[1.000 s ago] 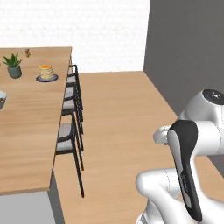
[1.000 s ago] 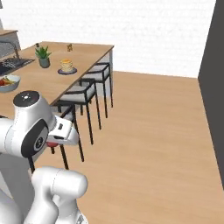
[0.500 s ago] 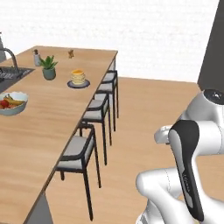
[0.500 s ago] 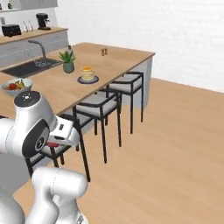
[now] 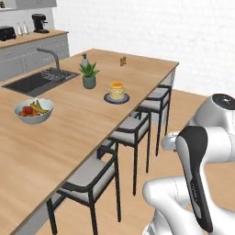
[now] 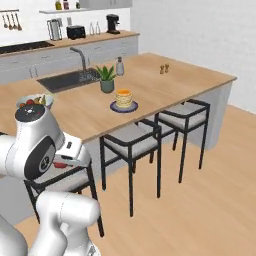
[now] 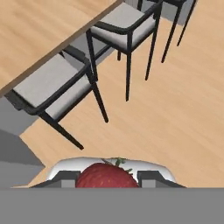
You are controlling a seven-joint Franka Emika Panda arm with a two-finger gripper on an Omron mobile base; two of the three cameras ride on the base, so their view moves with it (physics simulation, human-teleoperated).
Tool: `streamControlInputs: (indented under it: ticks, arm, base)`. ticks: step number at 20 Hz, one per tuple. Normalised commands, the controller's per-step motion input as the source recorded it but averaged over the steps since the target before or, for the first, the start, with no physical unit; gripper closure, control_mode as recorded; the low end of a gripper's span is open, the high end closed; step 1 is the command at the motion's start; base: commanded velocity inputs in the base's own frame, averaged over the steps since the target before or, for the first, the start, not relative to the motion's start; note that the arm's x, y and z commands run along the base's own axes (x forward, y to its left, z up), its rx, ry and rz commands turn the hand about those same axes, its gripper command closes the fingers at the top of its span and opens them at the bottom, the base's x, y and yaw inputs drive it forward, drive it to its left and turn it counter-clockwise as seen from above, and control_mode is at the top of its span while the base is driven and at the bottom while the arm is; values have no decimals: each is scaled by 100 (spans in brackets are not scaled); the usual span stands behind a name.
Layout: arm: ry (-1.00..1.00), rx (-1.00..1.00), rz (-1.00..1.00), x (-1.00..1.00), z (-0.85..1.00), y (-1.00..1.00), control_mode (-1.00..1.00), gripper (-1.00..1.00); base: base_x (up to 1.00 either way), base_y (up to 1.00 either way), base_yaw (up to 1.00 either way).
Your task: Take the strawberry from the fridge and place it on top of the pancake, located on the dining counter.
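From left to right on the long light-wood dining counter [image 5: 69, 133]: a pale bowl of mixed fruit [image 5: 33, 111], a small potted green plant [image 5: 89, 75], then the stack of pale yellow-tan pancake discs [image 5: 116, 90] on its dark plate, with black-framed grey-seated chairs [image 5: 137, 131] alongside. The two-finger gripper [image 7: 106, 177] has its jaws closed narrowly around the small dark red strawberry [image 7: 106, 176], carried well apart from the pancake. Judged light, soft and easily bruised, the fruit suits a gentle hold across its widest part.
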Motion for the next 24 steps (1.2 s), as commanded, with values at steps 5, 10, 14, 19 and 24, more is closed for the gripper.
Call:
streamControlInputs:
  ticks: [5, 10, 14, 19, 24]
  arm:
    - [0, 0, 0, 0, 0, 0, 100, 100]
    - [0, 0, 0, 0, 0, 0, 100, 100]
    - [0, 0, 0, 0, 0, 0, 100, 100]
    - [0, 0, 0, 0, 0, 0, 100, 100]
    - [0, 0, 0, 0, 0, 0, 100, 100]
  base:
    - [66, -92, 59]
    - [57, -78, 69]
    - [26, -97, 65]
    - [7, -100, 61]
    - [2, -100, 54]
